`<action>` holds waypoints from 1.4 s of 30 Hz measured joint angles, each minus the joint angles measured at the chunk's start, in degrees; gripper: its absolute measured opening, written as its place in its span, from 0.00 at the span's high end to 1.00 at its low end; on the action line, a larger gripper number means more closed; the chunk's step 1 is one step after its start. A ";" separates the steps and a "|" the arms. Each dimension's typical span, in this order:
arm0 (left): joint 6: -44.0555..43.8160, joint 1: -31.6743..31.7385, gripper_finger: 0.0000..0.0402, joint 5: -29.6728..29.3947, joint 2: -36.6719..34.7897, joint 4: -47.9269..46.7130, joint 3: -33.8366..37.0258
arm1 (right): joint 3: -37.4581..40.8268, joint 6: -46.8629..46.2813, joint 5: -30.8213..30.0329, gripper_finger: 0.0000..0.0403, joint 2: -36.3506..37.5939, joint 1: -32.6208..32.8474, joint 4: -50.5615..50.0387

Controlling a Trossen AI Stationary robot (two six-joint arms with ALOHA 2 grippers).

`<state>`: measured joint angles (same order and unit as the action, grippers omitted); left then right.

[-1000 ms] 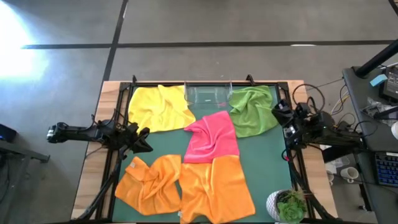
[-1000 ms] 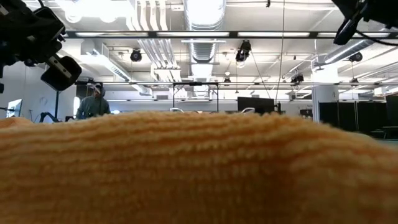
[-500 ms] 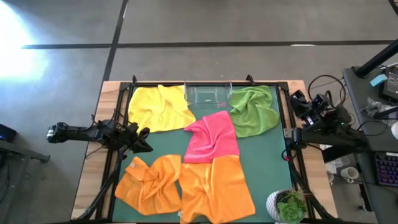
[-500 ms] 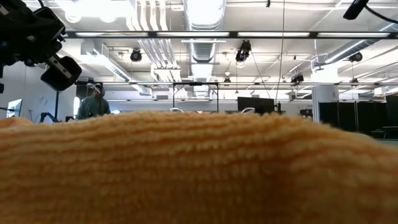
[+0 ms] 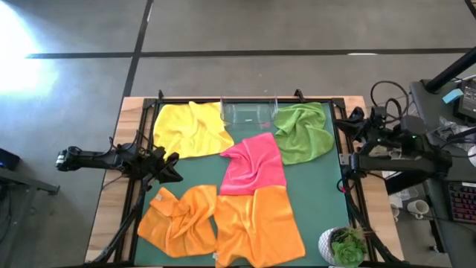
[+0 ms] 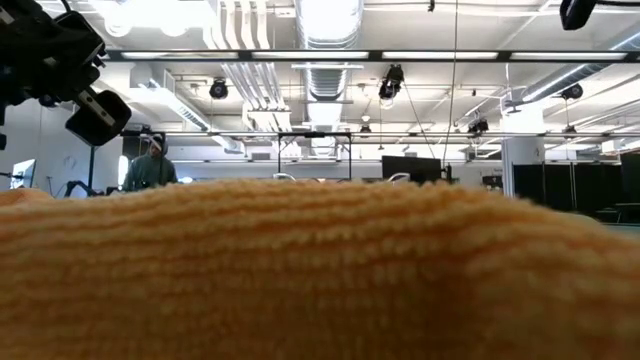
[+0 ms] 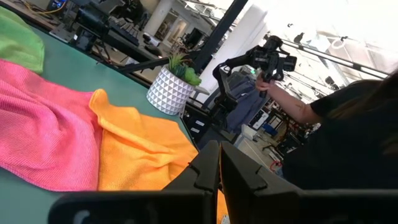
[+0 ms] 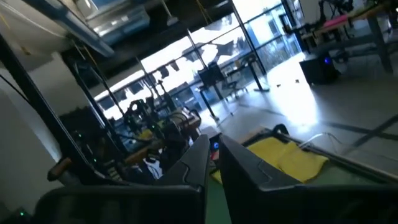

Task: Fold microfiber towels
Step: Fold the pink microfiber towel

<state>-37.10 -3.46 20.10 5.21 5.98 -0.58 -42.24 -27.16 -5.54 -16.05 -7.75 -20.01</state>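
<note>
Five towels are spread unfolded on the green mat (image 5: 320,193): yellow towel (image 5: 191,128) at 11 o'clock, green towel (image 5: 303,131) at 1 o'clock, pink towel (image 5: 255,162) at centre, and two orange towels at 6–7 o'clock, one crumpled (image 5: 178,219), one flatter (image 5: 258,223). The tray (image 5: 248,112) is set at 12 o'clock between yellow and green.

The left gripper (image 5: 169,167) is parked at 9 o'clock, just above the crumpled orange towel, with its fingers pressed together on nothing. The right gripper (image 5: 355,121) is held at 3 o'clock, off the mat edge, lifted and aimed away from the table; its fingers are nearly shut and nothing is held.

Risks, as judged:
- Pink is close to green and yellow and meets the flat orange towel, so a neighbour could be dragged along when one is pinched.
- Two layers could be caught at the crumpled orange towel's folds, giving a skewed fold.
- The plant pot (image 5: 344,248) at 5 o'clock is stood close to the flat orange towel's corner and could be knocked by a sweep.
- The low view is blocked by orange cloth, so table-height checks are lost.
- A person's arm (image 7: 292,107) is seen beyond the table in the left wrist view; a wide swing could be unsafe.

No readable writing, brand or label is seen.
</note>
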 joint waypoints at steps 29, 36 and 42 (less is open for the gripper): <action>0.46 0.02 1.00 -0.44 0.00 0.02 0.02 | -3.11 -1.33 18.06 0.93 -18.94 0.05 -2.38; 0.46 0.02 1.00 -0.44 0.00 0.04 0.02 | -10.74 2.11 17.57 0.93 -23.39 1.21 -8.08; 0.06 0.02 1.00 -2.59 0.00 3.24 0.02 | -17.53 4.65 14.65 0.93 -28.16 1.27 -22.11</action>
<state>-37.04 -3.45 17.52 5.21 9.22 -0.56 -59.77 -22.50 9.11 -44.21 -6.48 -42.11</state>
